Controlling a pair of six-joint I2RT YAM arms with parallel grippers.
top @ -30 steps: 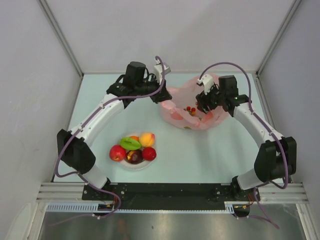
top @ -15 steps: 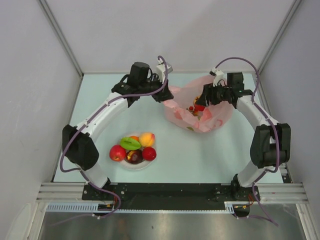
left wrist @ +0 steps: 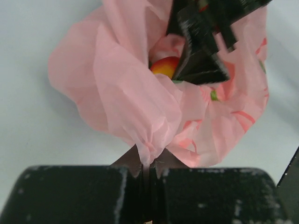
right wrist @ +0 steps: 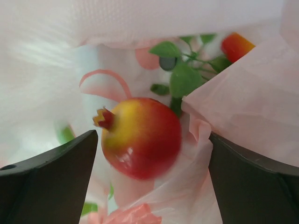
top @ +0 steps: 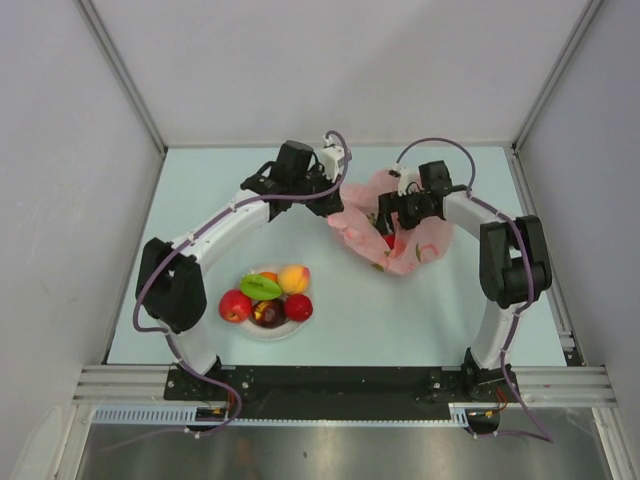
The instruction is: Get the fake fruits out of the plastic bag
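The pink plastic bag (top: pixel 415 240) lies crumpled at the back right of the table. My left gripper (top: pixel 335 192) is shut on a pinched fold of its left edge, which also shows in the left wrist view (left wrist: pixel 149 158). My right gripper (top: pixel 388 222) is inside the bag's mouth. In the right wrist view it (right wrist: pixel 152 172) is open, its jaws on either side of a red-and-yellow fruit (right wrist: pixel 142 137) and not touching it. Red berries with green leaves (right wrist: pixel 187 79) lie just beyond. That fruit also peeks out in the left wrist view (left wrist: pixel 163 67).
A round white plate (top: pixel 250 327) near the front left holds a red apple (top: pixel 235 305), a green piece (top: pixel 260 287), a yellow-orange fruit (top: pixel 294 277), a dark purple one (top: pixel 267 313) and another red one (top: pixel 299 307). Grey walls enclose the table.
My right gripper has moved left and down into the bag's mouth. My left gripper has moved down with the bag's edge, and the bag is bunched narrower.
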